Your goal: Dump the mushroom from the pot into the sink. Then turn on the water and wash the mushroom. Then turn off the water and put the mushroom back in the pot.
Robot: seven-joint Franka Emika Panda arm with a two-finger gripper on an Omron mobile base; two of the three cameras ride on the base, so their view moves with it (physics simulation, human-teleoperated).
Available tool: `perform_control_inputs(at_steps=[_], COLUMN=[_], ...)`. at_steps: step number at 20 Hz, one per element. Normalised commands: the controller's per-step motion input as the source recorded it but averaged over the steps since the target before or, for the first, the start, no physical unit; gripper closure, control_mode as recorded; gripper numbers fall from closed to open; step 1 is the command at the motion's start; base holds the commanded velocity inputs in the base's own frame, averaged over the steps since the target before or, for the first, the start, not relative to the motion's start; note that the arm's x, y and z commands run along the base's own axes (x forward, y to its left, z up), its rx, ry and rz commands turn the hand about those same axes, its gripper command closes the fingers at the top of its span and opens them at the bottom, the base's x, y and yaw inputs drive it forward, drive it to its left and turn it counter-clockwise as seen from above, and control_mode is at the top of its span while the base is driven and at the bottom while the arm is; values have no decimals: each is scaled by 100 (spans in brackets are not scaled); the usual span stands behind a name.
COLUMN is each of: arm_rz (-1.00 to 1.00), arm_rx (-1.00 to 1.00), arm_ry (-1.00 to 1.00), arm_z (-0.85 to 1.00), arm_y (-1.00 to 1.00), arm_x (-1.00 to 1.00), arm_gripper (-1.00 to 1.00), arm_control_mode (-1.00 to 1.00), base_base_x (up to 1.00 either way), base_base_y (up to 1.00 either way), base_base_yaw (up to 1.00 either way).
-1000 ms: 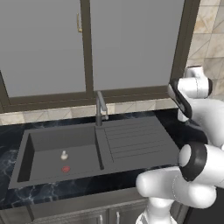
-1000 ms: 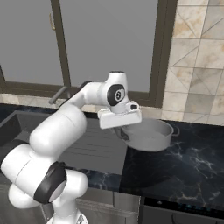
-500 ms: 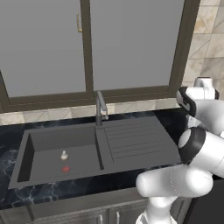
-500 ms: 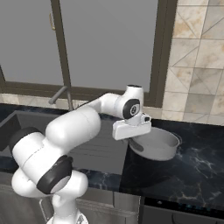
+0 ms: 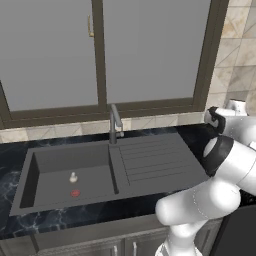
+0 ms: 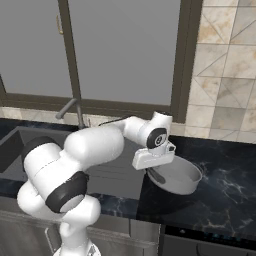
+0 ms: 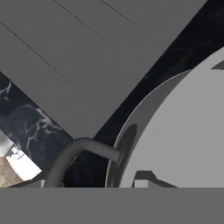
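Observation:
The tiny beige mushroom (image 5: 73, 176) lies on the floor of the dark grey sink (image 5: 50, 165), just above the red drain mark (image 5: 75, 193). The grey pot (image 6: 180, 175) sits low over the black counter, to the right of the sink's drainboard, tilted, its right side lower than its left. My gripper (image 6: 156, 172) is shut on the pot at its left side, by the dark handle. In the hand view the pot (image 7: 183, 127) shows with nothing inside, its curved handle (image 7: 83, 146) to the left and one fingertip (image 7: 144, 178) just inside the rim.
The slim faucet (image 5: 115, 124) stands behind the sink, between basin and ribbed drainboard (image 5: 150, 157); no water is running. A window and tiled wall rise behind the counter. Black marble counter (image 6: 225, 195) stretches to the right of the pot.
My arm has swung right and down with the pot, from beside the drainboard out over the counter. The pot has come down and tipped, its right side now lower. The mushroom has stayed put.

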Motion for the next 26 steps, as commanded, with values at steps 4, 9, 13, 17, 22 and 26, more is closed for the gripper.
perform_control_inputs(at_steps=[4,9,13,17,22,26], arm_rz=[0,0,0,0,0,0], arm_rx=[2,0,0,0,0,0], arm_ry=[-4,-2,0,0,0,0], arm_z=[-40,-46,-49,-38,-17,0], arm_y=[-3,-4,0,0,0,-1], arm_x=[22,23,18,9,1,0], arm_gripper=[100,100,100,100,-100,-100], arm_control_mode=[-100,-100,-100,-100,-100,-100], base_base_x=[0,0,0,0,0,0], base_base_y=[0,0,0,0,0,0], base_base_yaw=[0,0,0,0,0,0])
